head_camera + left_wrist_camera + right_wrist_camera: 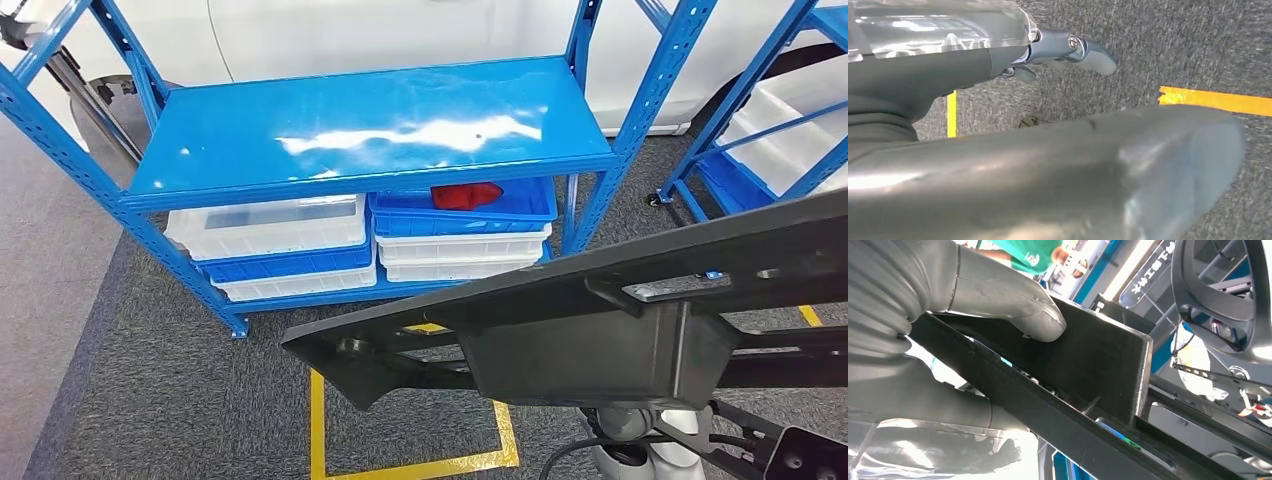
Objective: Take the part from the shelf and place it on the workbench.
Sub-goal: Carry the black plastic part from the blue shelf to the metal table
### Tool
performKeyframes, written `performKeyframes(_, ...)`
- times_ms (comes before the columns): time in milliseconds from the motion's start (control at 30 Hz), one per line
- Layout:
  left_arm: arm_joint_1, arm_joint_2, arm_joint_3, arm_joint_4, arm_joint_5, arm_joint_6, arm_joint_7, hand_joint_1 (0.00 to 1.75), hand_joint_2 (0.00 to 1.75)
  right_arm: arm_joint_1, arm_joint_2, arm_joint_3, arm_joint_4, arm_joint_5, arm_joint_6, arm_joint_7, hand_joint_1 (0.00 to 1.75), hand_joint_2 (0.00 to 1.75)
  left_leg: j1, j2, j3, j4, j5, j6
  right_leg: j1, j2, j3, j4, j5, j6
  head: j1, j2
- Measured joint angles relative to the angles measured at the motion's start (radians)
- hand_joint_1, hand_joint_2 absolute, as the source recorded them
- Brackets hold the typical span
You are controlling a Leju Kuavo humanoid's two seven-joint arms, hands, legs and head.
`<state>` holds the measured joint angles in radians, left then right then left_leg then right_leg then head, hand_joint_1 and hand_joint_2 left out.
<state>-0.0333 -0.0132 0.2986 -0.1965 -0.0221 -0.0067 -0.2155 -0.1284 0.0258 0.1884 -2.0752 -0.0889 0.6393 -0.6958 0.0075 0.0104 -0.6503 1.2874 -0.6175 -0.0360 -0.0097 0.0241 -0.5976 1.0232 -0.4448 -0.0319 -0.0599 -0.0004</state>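
Note:
The part (600, 340) is a long black metal bracket with a boxy block in its middle. It hangs tilted across the lower right of the head view, in front of the blue shelf (370, 125) and clear of it. In the right wrist view my right hand (948, 315) grips the part (1098, 365), the thumb (1018, 305) pressed on the flat black block and the bar running under the palm. My left hand (1048, 150) hangs over the grey carpet, holding nothing, one finger (1083, 47) stretched out apart from the thumb.
The shelf's lower level holds white trays (270, 225) and a blue bin (530, 205) with a red object (465, 195) in it. A second blue rack (760, 130) stands at the right. Yellow tape (316, 420) marks a square on the carpet. A person in green (1028, 252) stands beyond.

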Motion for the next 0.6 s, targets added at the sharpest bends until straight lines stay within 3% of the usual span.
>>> performKeyframes(67, 0.002, 0.000, 0.006, 0.000, 0.001, 0.004, 0.000, 0.00, 0.00, 0.000, 0.004, -0.022, 0.000, -0.001, 0.013, 0.000, 1.75, 1.75, 0.003, -0.011, 0.042, -0.097, 0.072, 0.003, 0.000, 0.019, 0.003, 0.001, 0.001, 0.002, 0.000, 0.000)
performKeyframes(133, 0.004, 0.000, 0.013, 0.000, 0.003, 0.011, 0.000, 0.00, 0.00, -0.002, 0.011, -0.039, 0.000, 0.002, 0.024, 0.000, 1.75, 1.75, 0.006, -0.052, 0.098, -0.226, 0.128, 0.011, 0.000, 0.038, 0.001, 0.003, 0.004, 0.009, 0.000, 0.000)
performKeyframes(200, 0.004, 0.001, 0.017, 0.000, 0.005, 0.019, 0.001, 0.00, 0.00, -0.006, 0.018, -0.048, 0.000, 0.010, 0.022, 0.000, 1.75, 1.75, 0.005, -0.077, 0.117, -0.277, 0.135, 0.018, -0.003, 0.056, -0.008, 0.003, 0.011, 0.023, 0.000, 0.000)
performKeyframes(267, 0.001, 0.003, 0.024, 0.000, 0.009, 0.029, 0.001, 0.00, 0.00, -0.008, 0.023, -0.051, -0.003, 0.022, 0.005, 0.000, 1.75, 1.75, 0.006, -0.062, 0.119, -0.288, 0.140, 0.027, -0.006, 0.070, -0.015, 0.000, 0.019, 0.038, 0.000, 0.000)
performKeyframes(333, 0.000, 0.005, 0.033, 0.000, 0.013, 0.037, 0.000, 0.00, 0.00, -0.013, 0.025, -0.052, -0.007, 0.031, -0.011, 0.000, 1.75, 1.75, 0.010, -0.041, 0.120, -0.303, 0.152, 0.041, -0.003, 0.046, -0.030, 0.028, -0.003, 0.048, 0.000, 0.000)
performKeyframes(433, 0.002, 0.007, 0.042, 0.000, 0.016, 0.047, -0.001, 0.00, 0.00, -0.020, 0.026, -0.052, -0.009, 0.036, -0.024, 0.000, 1.75, 1.75, 0.006, -0.005, 0.117, -0.308, 0.159, 0.051, -0.003, -0.007, -0.108, 0.204, -0.101, 0.055, 0.000, 0.000)
performKeyframes(467, 0.002, 0.008, 0.044, 0.000, 0.018, 0.053, -0.001, 0.00, 0.00, -0.021, 0.026, -0.052, -0.009, 0.037, -0.032, 0.000, 1.75, 1.75, 0.005, 0.007, 0.115, -0.308, 0.159, 0.052, -0.004, -0.012, -0.129, 0.257, -0.120, 0.058, 0.000, 0.000)
performKeyframes(500, 0.002, 0.009, 0.047, 0.000, 0.018, 0.062, -0.001, 0.00, 0.00, -0.021, 0.026, -0.052, -0.010, 0.040, -0.041, 0.000, 1.75, 1.75, 0.004, 0.019, 0.114, -0.306, 0.159, 0.052, -0.006, -0.015, -0.134, 0.278, -0.122, 0.059, 0.000, 0.000)
performKeyframes(533, 0.002, 0.010, 0.049, 0.000, 0.016, 0.073, -0.001, 0.00, 0.00, -0.022, 0.026, -0.050, -0.011, 0.044, -0.054, 0.000, 1.75, 1.75, 0.003, 0.030, 0.113, -0.304, 0.158, 0.051, -0.006, -0.019, -0.119, 0.259, -0.106, 0.060, 0.000, 0.000)
performKeyframes(600, -0.001, 0.013, 0.054, 0.000, 0.005, 0.094, -0.004, 0.00, 0.00, -0.024, 0.022, -0.039, -0.024, 0.065, -0.102, 0.000, 1.75, 1.75, 0.002, 0.048, 0.112, -0.296, 0.154, 0.047, -0.004, -0.053, -0.043, 0.130, -0.052, 0.056, 0.000, 0.000)
